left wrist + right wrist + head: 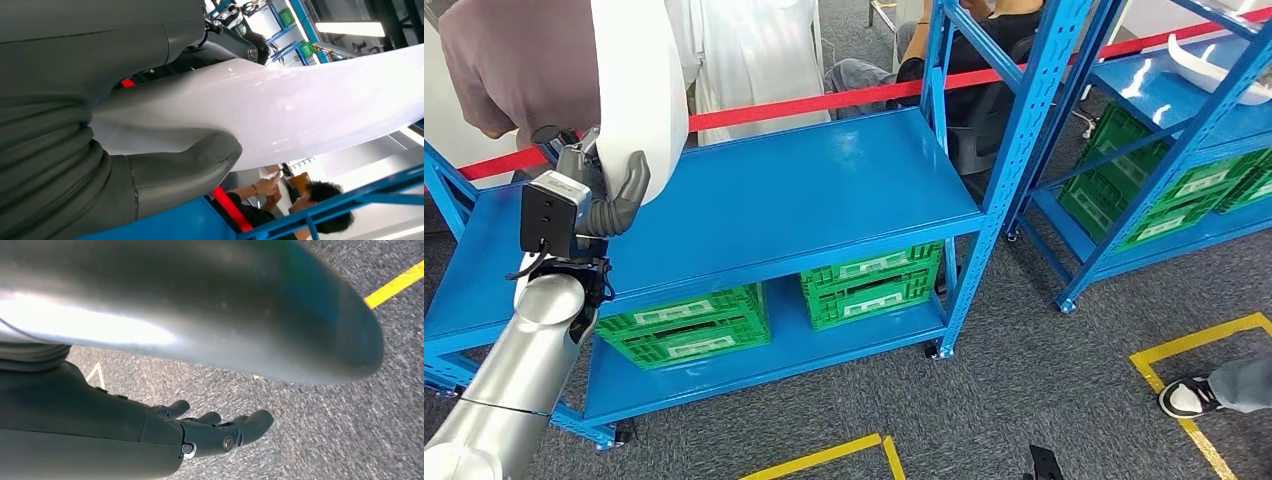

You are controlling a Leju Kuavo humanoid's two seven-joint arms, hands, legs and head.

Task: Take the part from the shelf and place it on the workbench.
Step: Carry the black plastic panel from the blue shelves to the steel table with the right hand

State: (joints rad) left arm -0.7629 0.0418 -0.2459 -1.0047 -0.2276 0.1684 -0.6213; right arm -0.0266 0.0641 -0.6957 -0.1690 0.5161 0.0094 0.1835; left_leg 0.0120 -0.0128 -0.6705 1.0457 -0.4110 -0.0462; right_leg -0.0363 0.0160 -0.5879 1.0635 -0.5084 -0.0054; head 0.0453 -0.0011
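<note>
L hand (614, 190) is clamped on the white part (639, 90), thumb wrapped across one face and the darker fingers behind it; in the L wrist view the thumb (185, 172) presses the part's (300, 105) glossy skin while the sheet runs well out past the hand. So the part is up in the hand, lifted off the blue shelf (824, 190) just beyond and below it, standing roughly upright. Handling, judged: a long, thin moulded panel w/ a slick, shiny surface, prob light and fairly stiff but w/ some flex. With so much of it overhanging the hand it could swing or twist, and the gloss may let it slide under the thumb. Best hold is across the narrower section near an edge, as now, w/ firm pinch. R hand (220, 432) hangs low over grey carpet, fingers loosely apart, holding nothing. Beyond the L hand, under the shelf top, green crates (689, 325) sit on the lower deck; a red tape barrier (824, 100) and a seated person (964, 60) lie farther back.
</note>
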